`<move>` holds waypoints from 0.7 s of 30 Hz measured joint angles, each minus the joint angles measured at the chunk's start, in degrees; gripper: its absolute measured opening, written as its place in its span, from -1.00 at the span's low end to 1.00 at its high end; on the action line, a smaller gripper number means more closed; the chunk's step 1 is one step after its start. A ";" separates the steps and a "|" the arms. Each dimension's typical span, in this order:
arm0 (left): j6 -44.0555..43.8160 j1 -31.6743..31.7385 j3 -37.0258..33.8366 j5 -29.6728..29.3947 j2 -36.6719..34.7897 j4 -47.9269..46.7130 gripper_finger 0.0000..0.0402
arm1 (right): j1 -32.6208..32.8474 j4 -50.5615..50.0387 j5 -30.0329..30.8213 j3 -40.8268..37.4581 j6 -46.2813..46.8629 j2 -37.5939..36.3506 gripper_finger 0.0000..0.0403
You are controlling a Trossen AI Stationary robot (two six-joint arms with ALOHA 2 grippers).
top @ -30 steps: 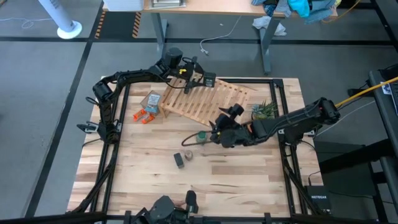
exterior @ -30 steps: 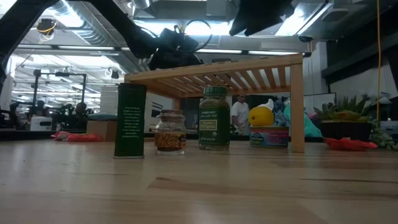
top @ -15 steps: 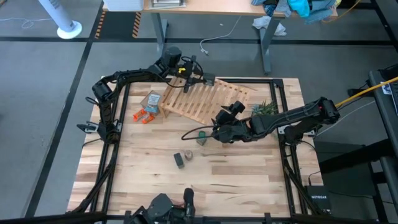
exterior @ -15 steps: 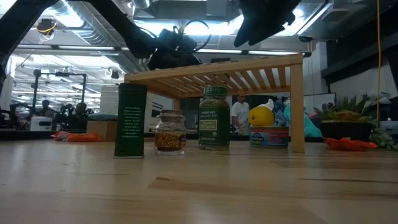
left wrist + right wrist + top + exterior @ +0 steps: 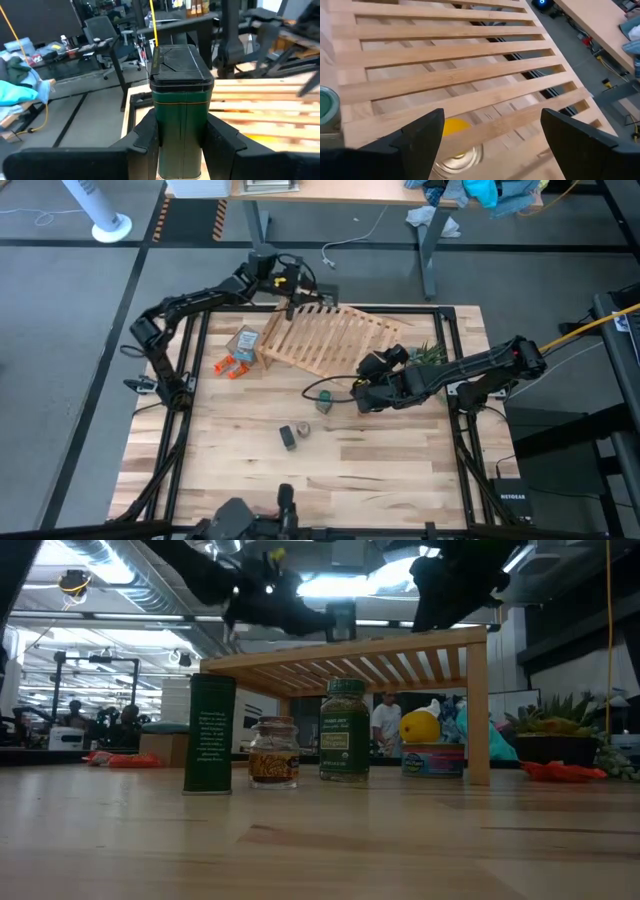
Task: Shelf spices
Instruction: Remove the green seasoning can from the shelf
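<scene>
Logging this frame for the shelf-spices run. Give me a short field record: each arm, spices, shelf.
left gripper: shut on dark square jar, at the far edge of the shelf
right gripper: open, empty, over the shelf's near right edge
spices on table: dark tin, clear glass jar, green jar
under shelf: yellow-topped can
shelf top: no jar standing on it yet

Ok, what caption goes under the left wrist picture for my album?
Left gripper holding a dark green spice tin upright beside the slatted wooden shelf.
</scene>
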 joint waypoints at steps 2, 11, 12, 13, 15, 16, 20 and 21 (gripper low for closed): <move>2.64 -0.04 0.00 -0.91 -3.03 -5.99 -0.50 | 0.00 -0.56 -0.04 0.00 0.06 0.00 0.67; 11.25 -4.55 -1.79 -6.05 -17.54 -33.66 -0.50 | 0.04 -0.36 -0.02 0.00 -0.03 -0.01 0.67; 11.18 -5.50 -2.74 -7.22 -19.21 -34.69 -0.50 | 0.04 -0.39 -0.02 0.00 -0.03 0.00 0.67; 10.90 -6.54 -3.93 -8.74 -20.81 -34.97 -0.50 | 0.04 -0.43 -0.02 0.00 -0.05 0.00 0.67; 9.38 -8.96 -6.81 -12.35 -24.28 -34.76 -0.50 | 0.04 -0.42 -0.04 0.00 -0.07 0.00 0.67; 7.99 -10.18 -8.26 -14.02 -26.00 -34.06 -0.50 | 0.04 -0.44 -0.05 0.00 -0.09 0.00 0.67; 2.74 -15.79 -14.55 -20.52 -32.39 -33.39 -0.50 | 0.04 -0.46 -0.15 0.00 -0.12 -0.02 0.67; 0.92 -17.39 -16.60 -22.69 -33.87 -32.97 -0.50 | 0.04 -0.50 -0.20 0.00 -0.12 -0.02 0.67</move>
